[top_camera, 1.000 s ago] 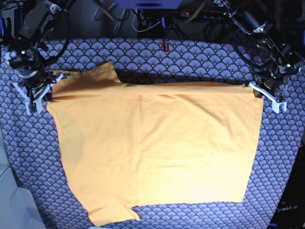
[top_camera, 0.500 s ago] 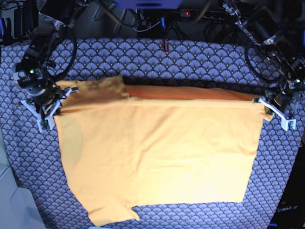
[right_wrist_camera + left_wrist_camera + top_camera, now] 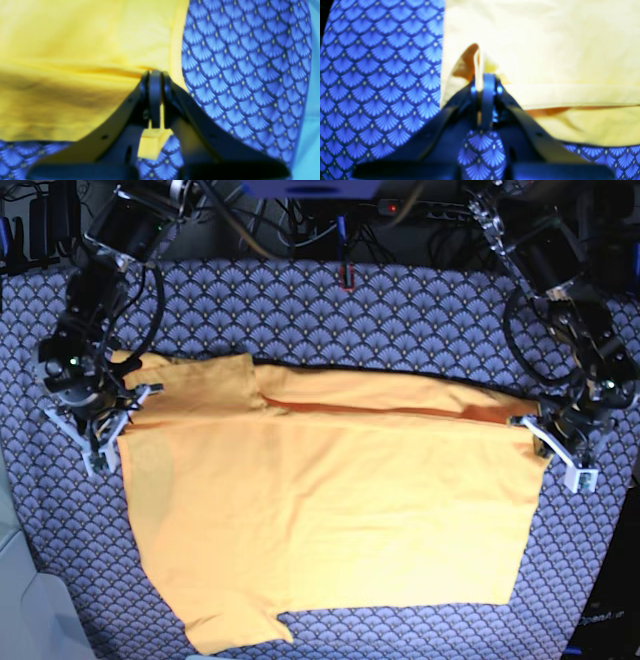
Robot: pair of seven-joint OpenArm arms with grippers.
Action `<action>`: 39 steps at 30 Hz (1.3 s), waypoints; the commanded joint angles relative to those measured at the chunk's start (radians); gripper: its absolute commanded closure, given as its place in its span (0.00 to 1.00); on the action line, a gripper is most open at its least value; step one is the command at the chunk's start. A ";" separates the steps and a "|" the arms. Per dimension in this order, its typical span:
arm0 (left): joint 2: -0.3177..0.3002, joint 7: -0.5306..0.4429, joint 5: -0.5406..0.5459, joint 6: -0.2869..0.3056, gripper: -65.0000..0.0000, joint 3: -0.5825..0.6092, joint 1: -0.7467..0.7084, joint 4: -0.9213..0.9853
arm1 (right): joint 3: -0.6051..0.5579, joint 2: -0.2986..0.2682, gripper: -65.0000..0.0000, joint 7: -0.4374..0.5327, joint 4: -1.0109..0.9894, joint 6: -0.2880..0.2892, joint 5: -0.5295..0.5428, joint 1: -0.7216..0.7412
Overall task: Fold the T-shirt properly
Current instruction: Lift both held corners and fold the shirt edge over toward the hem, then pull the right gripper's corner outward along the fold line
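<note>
1. Blue-grey fan-patterned tablecloth [image 3: 400, 300] covers the bench; one cloth, seen in all three views.
2. At the left of the base view, the right tool [image 3: 100, 420] is clenched on the T-shirt's [image 3: 330, 510] corner; its wrist view shows the jaws pressed together on yellow fabric [image 3: 75, 37], with a small tab of it poking out behind them.
3. One yellow-orange T-shirt lies spread across the middle of the tablecloth, its far edge folded over towards the near side as a long strip between the two tools. One short sleeve [image 3: 235, 630] shows at the near left.
4. At the right, the left tool [image 3: 555, 445] is clenched on the other corner; its wrist view shows a pinch of fabric [image 3: 545, 37] standing up between the closed jaws.
5. Two arms, two tools, each grasping the shirt.
</note>
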State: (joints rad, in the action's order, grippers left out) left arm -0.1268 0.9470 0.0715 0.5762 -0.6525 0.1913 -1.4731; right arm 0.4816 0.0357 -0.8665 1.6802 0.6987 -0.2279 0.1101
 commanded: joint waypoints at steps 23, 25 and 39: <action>-0.035 -0.082 -0.025 -0.084 1.00 0.001 0.096 0.113 | -0.004 -0.036 1.00 0.013 -0.094 -0.001 -0.028 0.144; -0.035 -0.082 -0.025 -0.084 1.00 0.001 0.096 0.114 | -0.005 -0.036 1.00 0.011 -0.093 -0.001 -0.028 0.138; -0.026 -0.079 -0.025 -0.084 1.00 0.001 0.087 0.116 | -0.004 -0.036 0.81 -0.079 -0.101 -0.001 -0.021 0.127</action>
State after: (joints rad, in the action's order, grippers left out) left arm -0.1398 0.8864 0.0395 0.4965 -0.6518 0.2577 -1.3415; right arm 0.4793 0.0082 -0.9573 1.5623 0.6991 -0.2565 0.2134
